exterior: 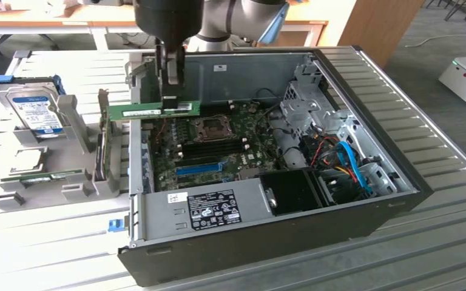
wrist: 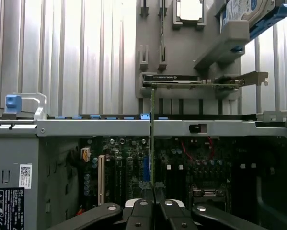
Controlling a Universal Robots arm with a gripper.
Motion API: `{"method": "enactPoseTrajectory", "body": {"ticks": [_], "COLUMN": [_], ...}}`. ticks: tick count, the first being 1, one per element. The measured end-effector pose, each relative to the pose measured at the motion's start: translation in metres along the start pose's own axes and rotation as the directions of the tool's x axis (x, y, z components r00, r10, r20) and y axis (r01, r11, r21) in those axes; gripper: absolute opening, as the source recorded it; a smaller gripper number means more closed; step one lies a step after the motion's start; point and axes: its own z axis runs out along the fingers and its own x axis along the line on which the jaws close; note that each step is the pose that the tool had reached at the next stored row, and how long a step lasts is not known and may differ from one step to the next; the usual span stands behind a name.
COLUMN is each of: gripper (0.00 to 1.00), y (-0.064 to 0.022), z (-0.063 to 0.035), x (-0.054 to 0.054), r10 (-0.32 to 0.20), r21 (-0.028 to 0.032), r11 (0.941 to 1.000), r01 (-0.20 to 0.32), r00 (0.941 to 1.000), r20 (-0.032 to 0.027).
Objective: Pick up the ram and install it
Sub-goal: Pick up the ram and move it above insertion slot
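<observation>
The ram (exterior: 150, 111) is a long green stick with a white label, held level over the open computer case (exterior: 395, 176), above the motherboard's (exterior: 216, 145) back left part in the exterior view. My gripper (exterior: 172, 107) hangs straight down and is shut on the stick's right end. In the wrist view the ram (wrist: 152, 143) shows edge-on as a thin line running out from between my fingertips (wrist: 154, 203), across the case wall (wrist: 133, 127). Black memory slots (exterior: 216, 147) lie on the board below, beside the CPU socket (exterior: 213, 127).
A grey fixture (exterior: 22, 194) on the exterior view's left holds a hard drive (exterior: 37, 110), a graphics card (exterior: 102, 145), a loose processor (exterior: 21, 159) and another green stick (exterior: 51, 177). Inside the case are a blue slot (exterior: 196, 168), a power supply (exterior: 216, 209) and cables (exterior: 342, 160).
</observation>
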Motion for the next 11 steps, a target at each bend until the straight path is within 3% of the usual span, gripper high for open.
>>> {"method": "enactPoseTrajectory", "body": {"ticks": [11], "gripper": [0.12], "y": [-0.0302], "z": [-0.0019], "x": [-0.001], "r10": [0.0], "r21": [-0.0026], "r11": [1.0], "r01": [0.0], "r00": [1.0], "r20": [-0.0001]}}
